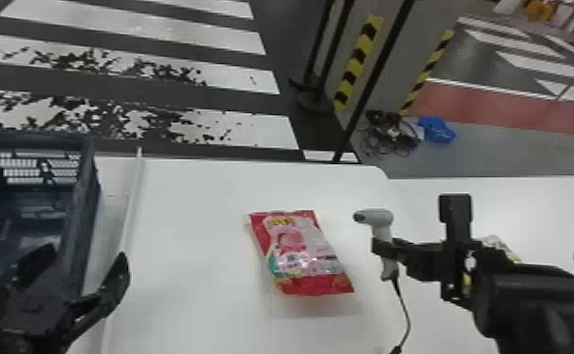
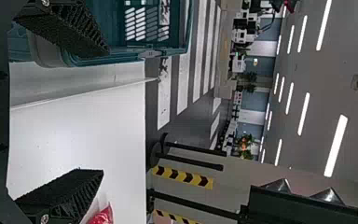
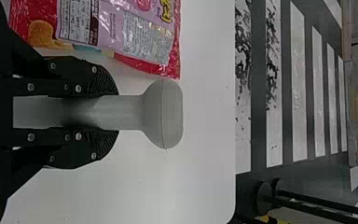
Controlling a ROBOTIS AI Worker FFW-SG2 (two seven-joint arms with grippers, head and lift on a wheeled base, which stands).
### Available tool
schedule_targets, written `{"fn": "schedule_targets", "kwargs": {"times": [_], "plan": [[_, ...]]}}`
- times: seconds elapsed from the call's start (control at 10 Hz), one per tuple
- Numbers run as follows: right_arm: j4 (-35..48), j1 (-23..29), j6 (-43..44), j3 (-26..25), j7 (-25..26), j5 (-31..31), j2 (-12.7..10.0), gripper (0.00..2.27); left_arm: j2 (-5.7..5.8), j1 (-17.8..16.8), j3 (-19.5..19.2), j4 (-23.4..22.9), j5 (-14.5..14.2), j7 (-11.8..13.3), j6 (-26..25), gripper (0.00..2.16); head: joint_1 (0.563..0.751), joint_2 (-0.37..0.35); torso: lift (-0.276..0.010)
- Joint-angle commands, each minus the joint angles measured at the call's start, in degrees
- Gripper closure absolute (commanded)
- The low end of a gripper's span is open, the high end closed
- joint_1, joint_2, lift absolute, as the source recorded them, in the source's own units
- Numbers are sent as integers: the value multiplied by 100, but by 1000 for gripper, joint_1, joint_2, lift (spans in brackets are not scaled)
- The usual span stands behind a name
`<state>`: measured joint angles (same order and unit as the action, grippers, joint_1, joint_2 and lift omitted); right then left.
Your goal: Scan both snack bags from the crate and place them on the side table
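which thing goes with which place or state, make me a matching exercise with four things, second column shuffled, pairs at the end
Things:
1. red snack bag
2. scanner
3. crate
4. left gripper

Places and states:
A. held in the right gripper's jaws
B. jaws open, nothing between them
C. lying on the white table
D. slotted walls, at the head view's left edge

Pairs: 1-C, 2-A, 3-D, 4-B

**Indoor Hall, Apparently a Test Lab**

Wide crosswalk-like stripes point(image 1: 173, 30) mark the floor toward 11 o'clock. Black-and-yellow tape point(image 1: 357, 61) shows between 12 and 1 o'clock, loose cables point(image 1: 387, 136) at 1. Ceiling strip lights point(image 2: 336, 145) run in rows.
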<state>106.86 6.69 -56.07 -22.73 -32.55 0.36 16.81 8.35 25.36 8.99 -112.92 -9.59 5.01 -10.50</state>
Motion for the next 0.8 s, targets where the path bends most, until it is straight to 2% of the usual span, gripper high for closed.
{"fn": "schedule_targets", "kwargs": {"times": [0.0,0.3,0.7], "plan": [[-421,-133,73,-47,-5,0,139,2256,0,-5,6,7,-8,0,0,70,695,-350,-95],[-1194,-317,442,-56,-5,35,394,2256,0,-22,6,34,-17,9,0,70,695,-350,-95],[-1932,-484,952,-38,12,61,429,2253,0,-49,15,86,-17,9,0,70,695,-350,-95]]}}
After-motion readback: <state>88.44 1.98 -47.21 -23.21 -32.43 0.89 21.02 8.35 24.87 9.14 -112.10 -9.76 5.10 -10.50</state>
